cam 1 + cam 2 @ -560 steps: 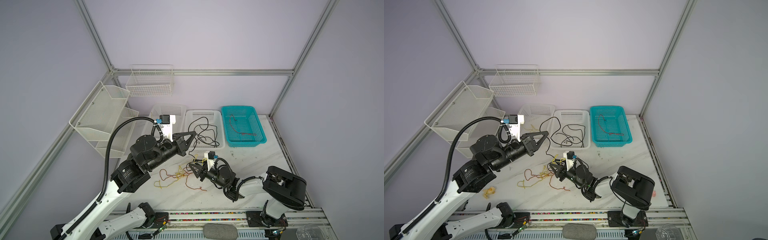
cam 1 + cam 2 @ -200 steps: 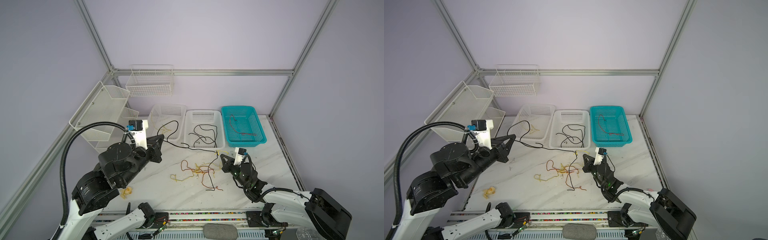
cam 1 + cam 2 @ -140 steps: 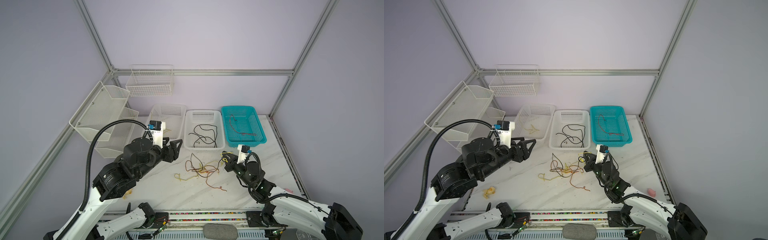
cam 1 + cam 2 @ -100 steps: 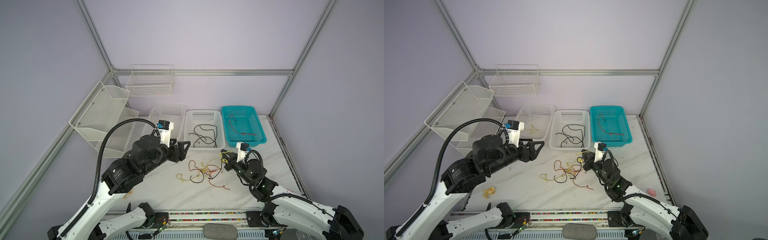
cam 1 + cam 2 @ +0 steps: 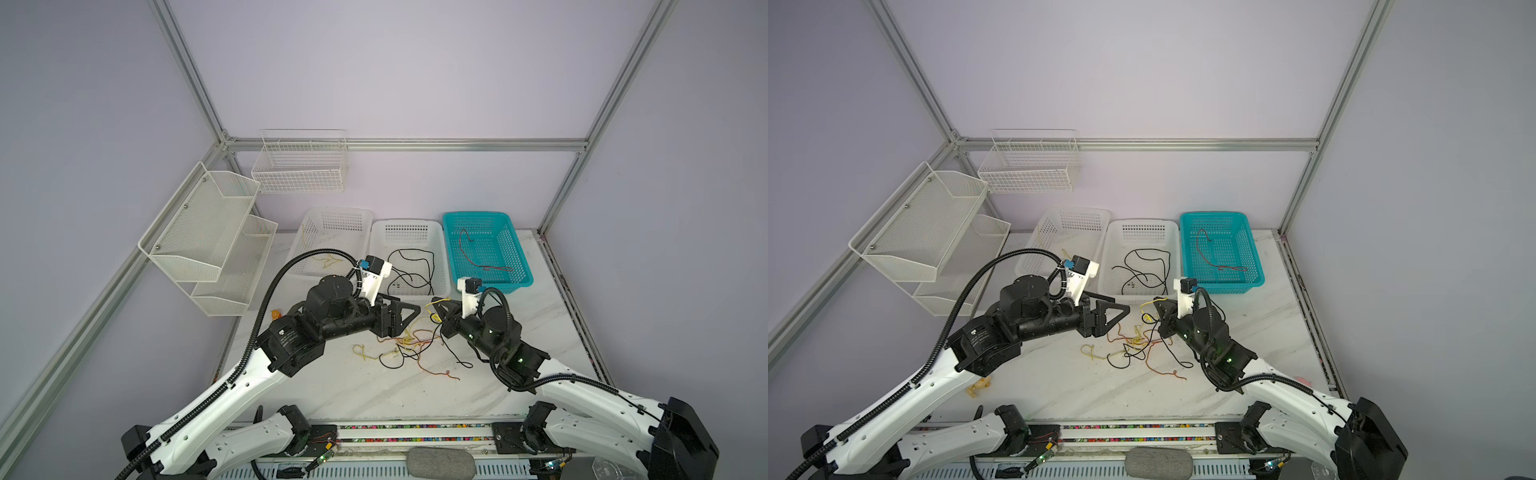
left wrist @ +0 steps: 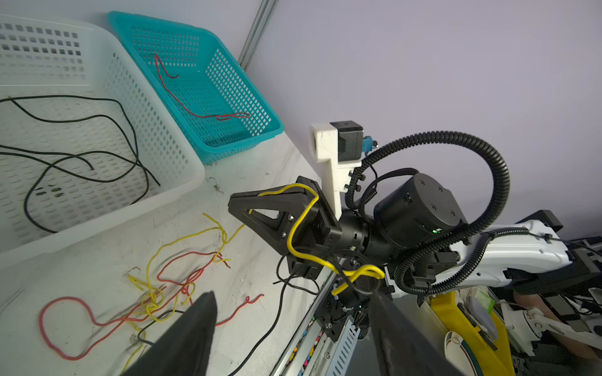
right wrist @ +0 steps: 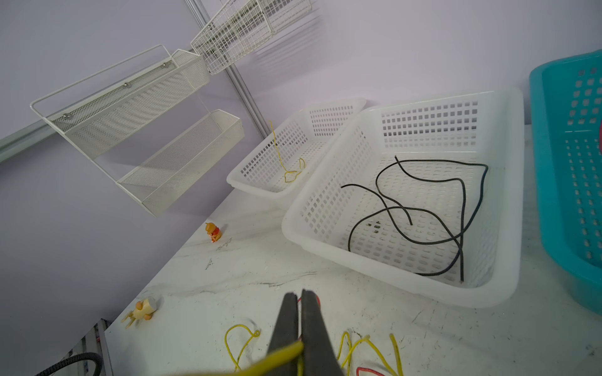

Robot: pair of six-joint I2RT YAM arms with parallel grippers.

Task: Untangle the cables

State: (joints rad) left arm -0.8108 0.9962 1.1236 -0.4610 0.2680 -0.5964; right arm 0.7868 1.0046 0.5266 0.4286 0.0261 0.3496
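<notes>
The place was a robotics lab test cell, with plain lilac walls (image 5: 395, 75) boxed in by an aluminium frame (image 5: 407, 144). A left arm (image 5: 232, 386) and a right arm (image 5: 590, 395), each trailing ribbed hoses, were mounted on a rail (image 5: 415, 430) along the front edge of a marble-patterned tabletop (image 5: 365, 399). Perforated plastic baskets (image 5: 411, 226), a wire rack (image 5: 301, 166), a mesh shelf (image 5: 199, 232) and loose cables (image 5: 405, 341) made it look like an experiment bench rather than a lived-in room.

You have a teal perforated plastic basket (image 5: 514, 246) right of centre; a white mesh shelf (image 5: 199, 232) at left.
</notes>
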